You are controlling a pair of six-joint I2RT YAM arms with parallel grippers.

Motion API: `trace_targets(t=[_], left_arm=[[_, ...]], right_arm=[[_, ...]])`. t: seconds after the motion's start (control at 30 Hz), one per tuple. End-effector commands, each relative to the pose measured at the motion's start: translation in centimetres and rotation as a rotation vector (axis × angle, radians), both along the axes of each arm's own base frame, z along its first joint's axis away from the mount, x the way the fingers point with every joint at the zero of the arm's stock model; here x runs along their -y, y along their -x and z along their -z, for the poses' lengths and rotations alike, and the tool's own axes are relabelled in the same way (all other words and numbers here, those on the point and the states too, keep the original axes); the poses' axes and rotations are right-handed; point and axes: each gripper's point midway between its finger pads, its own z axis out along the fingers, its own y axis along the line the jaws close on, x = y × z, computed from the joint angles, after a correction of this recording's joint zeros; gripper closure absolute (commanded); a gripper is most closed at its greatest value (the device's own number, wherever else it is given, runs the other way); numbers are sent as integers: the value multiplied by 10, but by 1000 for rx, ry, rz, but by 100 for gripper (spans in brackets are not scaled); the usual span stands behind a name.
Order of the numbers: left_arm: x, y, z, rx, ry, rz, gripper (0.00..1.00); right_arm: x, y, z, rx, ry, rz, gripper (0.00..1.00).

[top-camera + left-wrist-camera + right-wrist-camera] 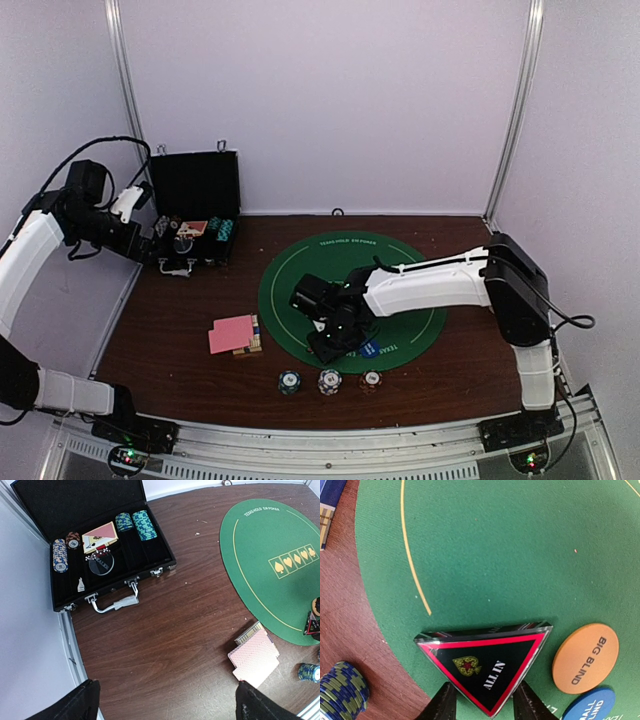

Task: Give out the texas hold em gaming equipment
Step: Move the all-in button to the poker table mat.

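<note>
My right gripper (485, 706) is closing around the lower corner of the red-black triangular "ALL IN" marker (487, 662) on the green mat (495, 545). The orange "BIG BLIND" disc (585, 657) and blue disc (590, 707) lie right of it. From above, my right gripper (335, 338) is over the mat's near edge, with the blue disc (370, 349) beside it. Three chip stacks (329, 381) stand in front of the mat. Pink-backed cards (232, 334) lie left of it. My left gripper (165, 248) is open and empty by the case.
The open black case (117, 582) at the far left holds chip stacks (132, 524), a card deck (100, 536) and a clear disc. A small card box (254, 338) lies under the pink cards. White walls enclose the brown table (165, 620).
</note>
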Motion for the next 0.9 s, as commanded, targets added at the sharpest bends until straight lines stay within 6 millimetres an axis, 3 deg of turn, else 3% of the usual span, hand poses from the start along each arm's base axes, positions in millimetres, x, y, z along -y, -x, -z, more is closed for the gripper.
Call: trace_targets(t=[0.0, 0.23, 0.57, 0.87], left_arm=[[1, -5, -24, 79, 5, 11, 3], [1, -4, -27, 92, 1, 19, 2], [3, -3, -27, 91, 7, 30, 3], [4, -3, -26, 89, 11, 33, 2]], right_arm=[[-12, -15, 11, -1, -12, -19, 62], [-31, -25, 18, 5, -18, -35, 68], [-61, -64, 11, 57, -55, 5, 70], [-71, -101, 6, 115, -63, 23, 71]])
